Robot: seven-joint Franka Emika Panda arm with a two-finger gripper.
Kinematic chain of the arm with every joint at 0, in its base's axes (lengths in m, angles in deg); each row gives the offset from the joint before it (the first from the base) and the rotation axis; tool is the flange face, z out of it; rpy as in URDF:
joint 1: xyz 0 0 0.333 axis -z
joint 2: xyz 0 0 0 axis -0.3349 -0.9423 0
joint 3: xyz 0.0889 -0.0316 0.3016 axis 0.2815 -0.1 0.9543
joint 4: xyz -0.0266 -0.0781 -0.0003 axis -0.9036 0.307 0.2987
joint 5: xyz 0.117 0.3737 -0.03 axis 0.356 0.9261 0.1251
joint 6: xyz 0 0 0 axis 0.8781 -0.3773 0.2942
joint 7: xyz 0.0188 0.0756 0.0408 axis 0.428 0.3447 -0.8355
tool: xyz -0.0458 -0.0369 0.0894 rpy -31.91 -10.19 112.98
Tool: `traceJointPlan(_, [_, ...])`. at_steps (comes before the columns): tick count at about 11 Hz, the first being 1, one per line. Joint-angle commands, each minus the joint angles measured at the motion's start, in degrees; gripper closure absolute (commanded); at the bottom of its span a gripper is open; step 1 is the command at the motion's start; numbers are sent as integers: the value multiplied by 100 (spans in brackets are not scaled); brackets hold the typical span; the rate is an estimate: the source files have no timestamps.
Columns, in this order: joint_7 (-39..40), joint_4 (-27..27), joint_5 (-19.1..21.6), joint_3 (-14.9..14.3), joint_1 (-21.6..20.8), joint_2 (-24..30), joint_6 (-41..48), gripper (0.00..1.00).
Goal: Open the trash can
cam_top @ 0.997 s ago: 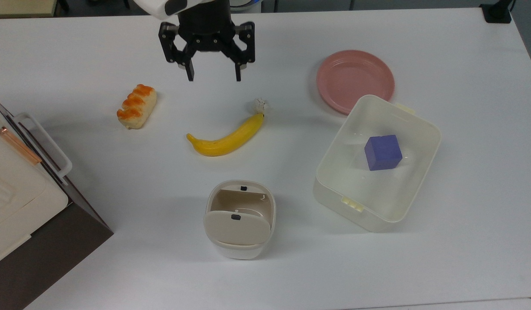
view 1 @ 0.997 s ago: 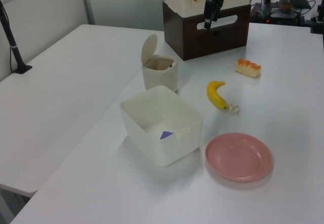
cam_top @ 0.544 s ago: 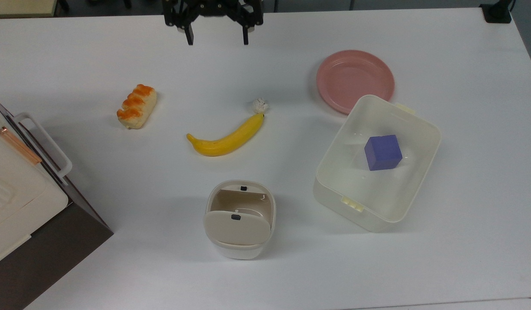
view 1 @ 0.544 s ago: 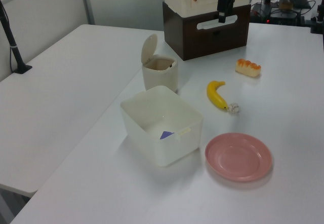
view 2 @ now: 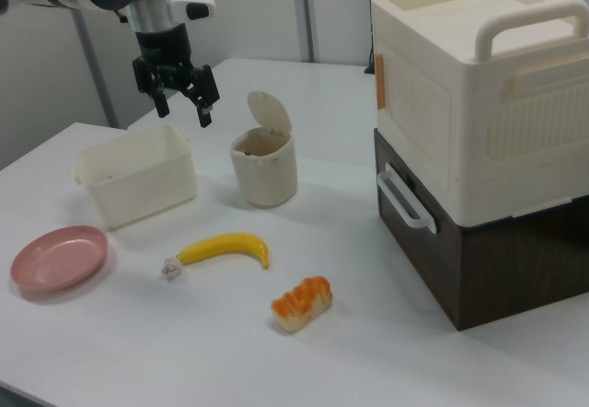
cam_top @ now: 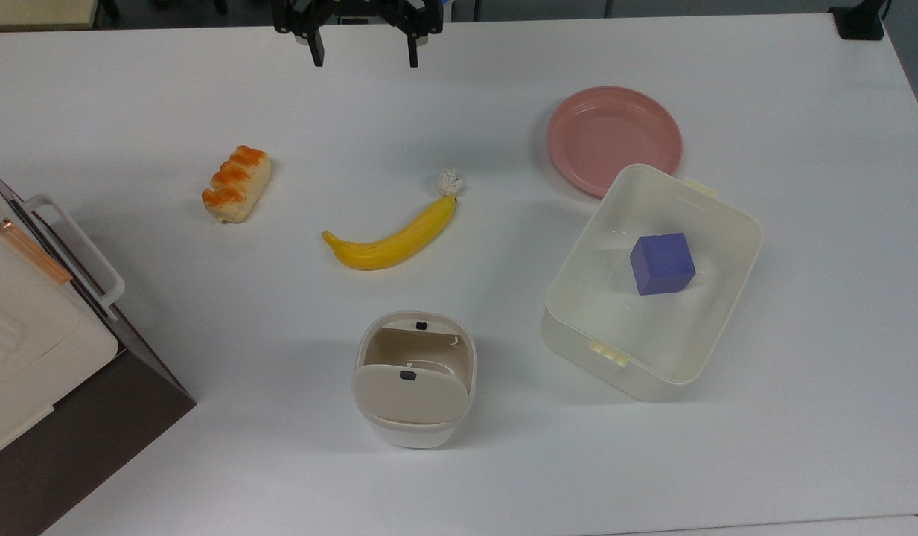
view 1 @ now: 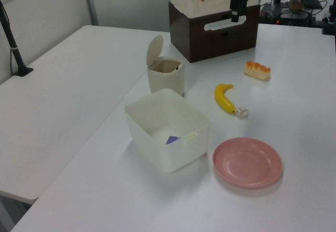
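While the gripper [cam_top: 362,53] hangs at the far edge of the worktop [cam_top: 168,313] in the top view, its fingers stand apart and hold nothing. Taking the top view from left to right: a stacked cream and brown box [cam_top: 34,350] lies well off to the image left of the gripper and nearer the camera, then a glazed bread roll [cam_top: 236,183], then a banana [cam_top: 391,238] almost straight below the gripper. The trash can [cam_top: 415,378] stands farther down again, well apart from the gripper, its beige lid [cam_top: 410,394] tipped upright and the inside showing. To the image right of the gripper sit a pink plate [cam_top: 613,138] and a white tub [cam_top: 734,223] holding a purple cube [cam_top: 661,263]; plate and tub seem to touch, though it is hard to tell.
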State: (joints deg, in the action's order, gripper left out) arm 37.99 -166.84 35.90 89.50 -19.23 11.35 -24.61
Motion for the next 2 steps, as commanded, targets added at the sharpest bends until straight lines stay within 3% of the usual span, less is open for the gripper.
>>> traceJointPlan(1, [-37,-183,80,-18,-7,172,8,0])
traceJointPlan(2, [-29,-174,80,-18,-7,172,8,0])
